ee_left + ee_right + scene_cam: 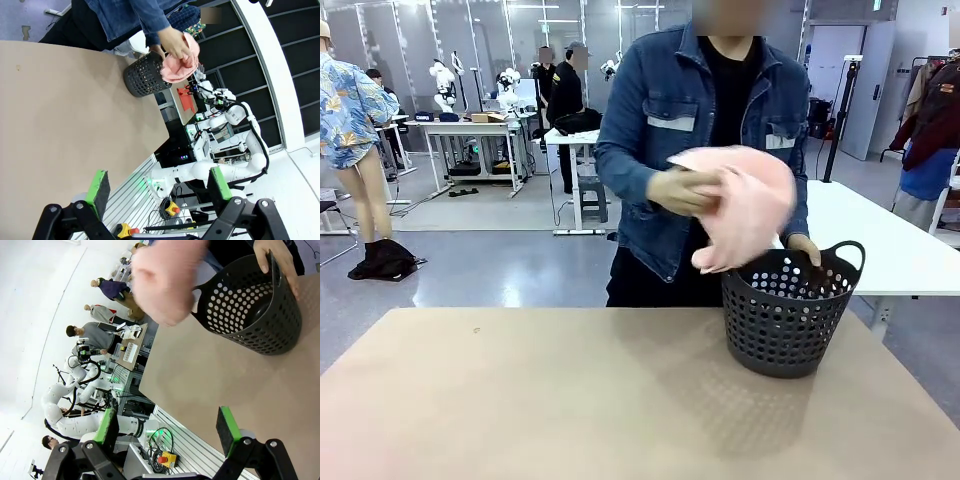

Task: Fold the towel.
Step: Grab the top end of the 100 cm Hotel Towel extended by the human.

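The pale pink fluffy towel (745,205) is bunched up in the air above the dark basket (787,315), held by a person's hand (682,190). The person's other hand (804,246) rests on the basket's rim. From the left wrist the towel (178,67) and basket (142,76) show at the table's far side. From the right wrist the towel (167,280) hangs blurred beside the basket (255,310). My left gripper (159,184) is open with nothing between its green pads, far from the towel. My right gripper (167,426) is open too, over the table's near edge.
The tan table (550,400) stretches bare in front of the basket. The person in a denim jacket (665,120) stands at the far edge. A white table (890,240) stands behind on the right.
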You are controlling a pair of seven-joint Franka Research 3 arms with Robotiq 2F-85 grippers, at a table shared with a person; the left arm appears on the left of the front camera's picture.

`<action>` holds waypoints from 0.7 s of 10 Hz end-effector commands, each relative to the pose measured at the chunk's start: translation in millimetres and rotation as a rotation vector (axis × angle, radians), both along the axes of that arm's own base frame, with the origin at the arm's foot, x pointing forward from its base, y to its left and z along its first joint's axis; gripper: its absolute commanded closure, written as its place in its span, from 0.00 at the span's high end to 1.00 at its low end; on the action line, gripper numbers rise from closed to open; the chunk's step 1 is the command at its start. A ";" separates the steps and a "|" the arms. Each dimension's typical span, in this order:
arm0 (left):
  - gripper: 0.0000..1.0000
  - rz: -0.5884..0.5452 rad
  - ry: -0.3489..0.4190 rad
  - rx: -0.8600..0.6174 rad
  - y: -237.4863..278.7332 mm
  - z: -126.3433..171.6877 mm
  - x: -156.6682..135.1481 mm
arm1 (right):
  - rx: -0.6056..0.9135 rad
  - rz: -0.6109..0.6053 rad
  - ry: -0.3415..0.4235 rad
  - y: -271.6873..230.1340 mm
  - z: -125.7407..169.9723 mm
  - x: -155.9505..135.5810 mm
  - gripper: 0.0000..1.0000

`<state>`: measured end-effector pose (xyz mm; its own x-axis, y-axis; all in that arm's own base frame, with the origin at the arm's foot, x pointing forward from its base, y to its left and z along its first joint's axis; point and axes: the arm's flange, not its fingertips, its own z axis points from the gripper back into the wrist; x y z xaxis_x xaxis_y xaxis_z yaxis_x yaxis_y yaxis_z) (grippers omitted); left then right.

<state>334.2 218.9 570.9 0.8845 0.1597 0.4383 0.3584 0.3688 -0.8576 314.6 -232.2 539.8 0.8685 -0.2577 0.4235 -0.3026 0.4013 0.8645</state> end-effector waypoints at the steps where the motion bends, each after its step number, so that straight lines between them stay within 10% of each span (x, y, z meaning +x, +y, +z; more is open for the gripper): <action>1: 1.00 -0.012 -0.015 -0.004 0.3 0.4 -0.1 | 0.010 0.006 -0.022 -1.1 1.9 0.1 1.00; 7: 1.00 -0.012 -0.015 -0.004 0.3 0.4 -0.1 | 0.010 0.006 -0.022 -1.1 1.9 0.1 1.00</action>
<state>334.2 218.9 570.9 0.8845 0.1597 0.4383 0.3584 0.3688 -0.8576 314.6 -232.2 539.8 0.8684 -0.2578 0.4235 -0.3026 0.4013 0.8646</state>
